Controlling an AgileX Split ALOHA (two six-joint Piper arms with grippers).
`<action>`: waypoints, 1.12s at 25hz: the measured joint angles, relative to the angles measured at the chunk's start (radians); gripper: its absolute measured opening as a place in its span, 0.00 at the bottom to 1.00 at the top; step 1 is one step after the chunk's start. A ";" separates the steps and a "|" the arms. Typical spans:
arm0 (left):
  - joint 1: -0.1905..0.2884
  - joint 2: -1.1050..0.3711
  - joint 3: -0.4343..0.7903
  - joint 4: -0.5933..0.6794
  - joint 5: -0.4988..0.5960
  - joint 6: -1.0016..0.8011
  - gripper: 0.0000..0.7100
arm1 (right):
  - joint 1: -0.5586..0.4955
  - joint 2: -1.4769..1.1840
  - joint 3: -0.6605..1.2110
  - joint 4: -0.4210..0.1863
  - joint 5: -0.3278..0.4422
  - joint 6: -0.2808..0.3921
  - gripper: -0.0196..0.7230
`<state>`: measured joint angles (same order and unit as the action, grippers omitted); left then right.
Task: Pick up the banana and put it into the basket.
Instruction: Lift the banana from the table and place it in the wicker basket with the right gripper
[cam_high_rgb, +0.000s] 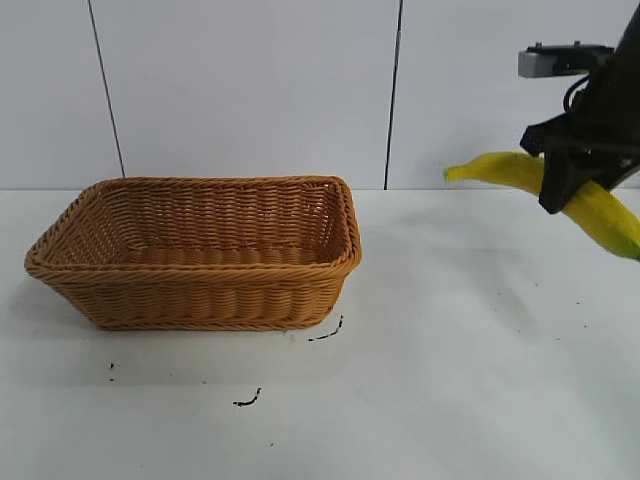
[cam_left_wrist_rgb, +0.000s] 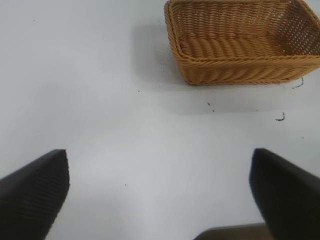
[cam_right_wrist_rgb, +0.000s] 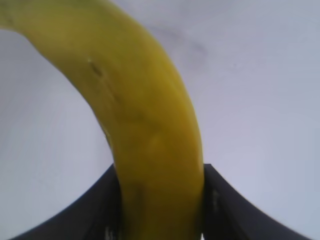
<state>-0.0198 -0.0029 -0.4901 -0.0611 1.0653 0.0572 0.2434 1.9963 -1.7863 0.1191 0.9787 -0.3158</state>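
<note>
1. Farthest to the left, well away from the right end effector, sits the tan-brown rectangular woven wicker basket (cam_high_rgb: 195, 250) with flaring sides and a braided rim. It rests on the white worktop (cam_high_rgb: 480, 380), and nothing is visible inside it.
2. The left end effector (cam_left_wrist_rgb: 159, 197) is parked over bare worktop, its two dark fingers spread wide apart and holding nothing. The basket lies ahead of it and off to one side.
3. A stretch of open worktop, with a few small dark marks (cam_high_rgb: 247, 399) on it, separates the basket from the working arm.
4. At the right, the right end effector (cam_high_rgb: 578, 178) hangs clear above the worktop, its black fingers clamped across the long curved yellow banana (cam_high_rgb: 510, 168) near its middle.
5. The banana's long axis runs roughly crosswise to the fingers. One end points towards the basket, the greenish end droops away from it.
6. I judge that the next move turns on this: the basket lies to the left of and below the loaded end effector. The banana's length already lines up roughly with the basket's long side, and the right arm is the one carrying it.
</note>
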 joint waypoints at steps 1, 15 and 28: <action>0.000 0.000 0.000 0.000 0.000 0.000 0.98 | 0.032 0.022 -0.045 -0.007 0.004 0.000 0.45; 0.000 0.000 0.000 0.000 0.000 0.000 0.98 | 0.409 0.314 -0.363 -0.212 -0.082 -0.123 0.45; 0.000 0.000 0.000 0.000 0.000 0.000 0.98 | 0.427 0.422 -0.363 -0.203 -0.187 -0.144 0.45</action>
<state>-0.0198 -0.0029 -0.4901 -0.0611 1.0653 0.0572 0.6709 2.4184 -2.1496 -0.0844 0.7913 -0.4599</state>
